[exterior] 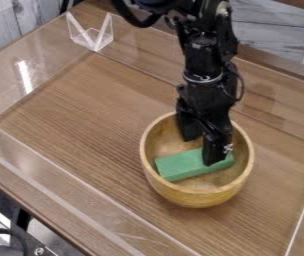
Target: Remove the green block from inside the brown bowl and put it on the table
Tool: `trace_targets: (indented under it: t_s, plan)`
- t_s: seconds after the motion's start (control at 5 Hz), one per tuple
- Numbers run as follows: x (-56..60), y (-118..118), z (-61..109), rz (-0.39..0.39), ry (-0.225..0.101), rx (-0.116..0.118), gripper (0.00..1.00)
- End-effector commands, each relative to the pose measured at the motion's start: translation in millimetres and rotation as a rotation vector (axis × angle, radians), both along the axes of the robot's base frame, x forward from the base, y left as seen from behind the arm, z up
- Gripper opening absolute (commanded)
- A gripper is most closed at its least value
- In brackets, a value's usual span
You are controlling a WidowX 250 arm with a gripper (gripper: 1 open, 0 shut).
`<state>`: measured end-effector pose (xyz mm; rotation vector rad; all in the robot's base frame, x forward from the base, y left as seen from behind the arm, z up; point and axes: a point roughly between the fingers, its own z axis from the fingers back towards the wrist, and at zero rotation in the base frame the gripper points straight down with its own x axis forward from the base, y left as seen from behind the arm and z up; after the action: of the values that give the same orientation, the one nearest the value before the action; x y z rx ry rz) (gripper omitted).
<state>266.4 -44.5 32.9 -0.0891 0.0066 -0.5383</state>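
Observation:
A green block [188, 163] lies flat inside the brown bowl [162, 182], which sits on the table [75, 110] right of centre. My black gripper [204, 146] reaches straight down into the bowl, open. Its fingers straddle the block's right end, one finger behind the block and one in front. The block's left half shows clearly; its right end is partly hidden by the fingers. Whether the fingers touch the block I cannot tell.
Low clear acrylic walls [61, 185] border the tabletop on the left and front. A clear triangular stand [91, 32] sits at the back left corner. Bare wood-grain surface stretches left of the bowl.

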Motion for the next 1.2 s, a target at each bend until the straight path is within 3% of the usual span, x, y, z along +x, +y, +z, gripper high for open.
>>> trace_targets:
  t_s: [0.0, 0.2, 0.4, 1.0]
  plan:
    - [0.3, -0.1, -16.9, -0.009, 0.008, 0.007, 1.00]
    - [-0.4, -0.5, -23.8, -0.012, 0.013, 0.007, 1.00]
    - [-2.2, -3.8, -23.9, -0.015, 0.016, 0.006, 0.00]
    - [-17.9, -9.6, -22.8, 0.004, 0.086, -0.019, 0.00]
